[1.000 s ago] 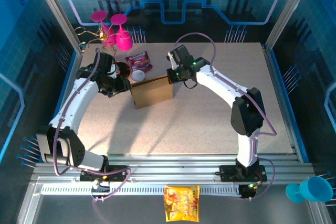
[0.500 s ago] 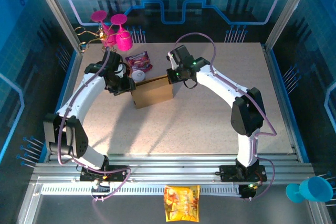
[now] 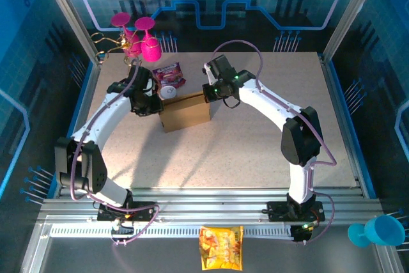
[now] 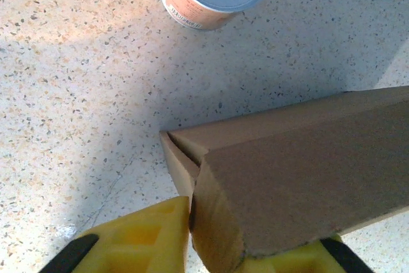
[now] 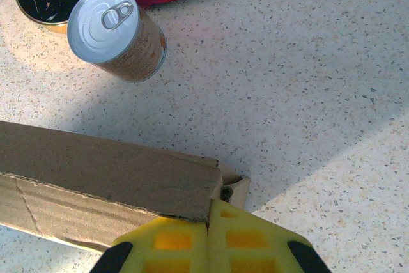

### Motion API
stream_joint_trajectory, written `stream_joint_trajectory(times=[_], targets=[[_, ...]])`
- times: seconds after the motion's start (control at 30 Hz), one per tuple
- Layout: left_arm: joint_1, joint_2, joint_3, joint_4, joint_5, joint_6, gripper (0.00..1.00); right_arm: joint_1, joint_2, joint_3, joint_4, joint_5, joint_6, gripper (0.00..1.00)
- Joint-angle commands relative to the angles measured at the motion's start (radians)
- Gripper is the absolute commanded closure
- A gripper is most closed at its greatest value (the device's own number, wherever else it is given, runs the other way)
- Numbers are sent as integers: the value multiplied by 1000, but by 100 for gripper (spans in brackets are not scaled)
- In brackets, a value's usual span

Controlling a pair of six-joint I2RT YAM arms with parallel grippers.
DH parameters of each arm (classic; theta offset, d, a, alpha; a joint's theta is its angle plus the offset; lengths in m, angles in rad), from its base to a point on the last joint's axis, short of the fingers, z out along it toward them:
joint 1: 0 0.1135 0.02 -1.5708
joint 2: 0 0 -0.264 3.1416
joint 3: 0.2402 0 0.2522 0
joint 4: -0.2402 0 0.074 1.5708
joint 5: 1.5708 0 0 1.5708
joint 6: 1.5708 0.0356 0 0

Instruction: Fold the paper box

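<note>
Cardboard is spanning both arms: we are holding the flat brown cardboard box [image 3: 186, 112] on the speckled desk [image 3: 255, 145], its long axis running left to right. Our left fingers [image 4: 137, 238] are closing around its left end wall, our right fingers [image 5: 172, 241] pinching its right corner.

Left claw [image 3: 155, 105] and right claw [image 3: 208, 92] touch opposite ends of the paper box [image 3: 186, 114].

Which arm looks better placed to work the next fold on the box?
Left, probably. The left fingers are closing on the paper box at its loose end flap, while the right fingers are pinched shut on the opposite corner, anchoring it.
</note>
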Motion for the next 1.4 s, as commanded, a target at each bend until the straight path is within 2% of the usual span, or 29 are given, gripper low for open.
stream_joint_trajectory(times=[0.0,0.23,0.37,0.57,0.73,0.87,1.37], targets=[[-4,-18,7,-48,-35,-10,79,-3,49,-9,-114,-17,-9,100],[-4,7,85,-139,-19,-14,78,-3,51,-3,-119,-20,-11,100],[-4,6,96,-166,-27,-14,72,-4,49,-3,-122,-14,-14,100],[-4,-12,116,-189,-46,10,72,-3,46,-7,-120,-15,-14,100],[-4,-6,119,-191,-34,7,76,-2,46,-4,-120,-20,-11,100],[-4,-7,128,-191,-33,0,83,-1,44,-4,-122,-17,-11,100],[-9,33,195,-259,-23,-45,91,8,32,-16,-114,-3,-10,100]])
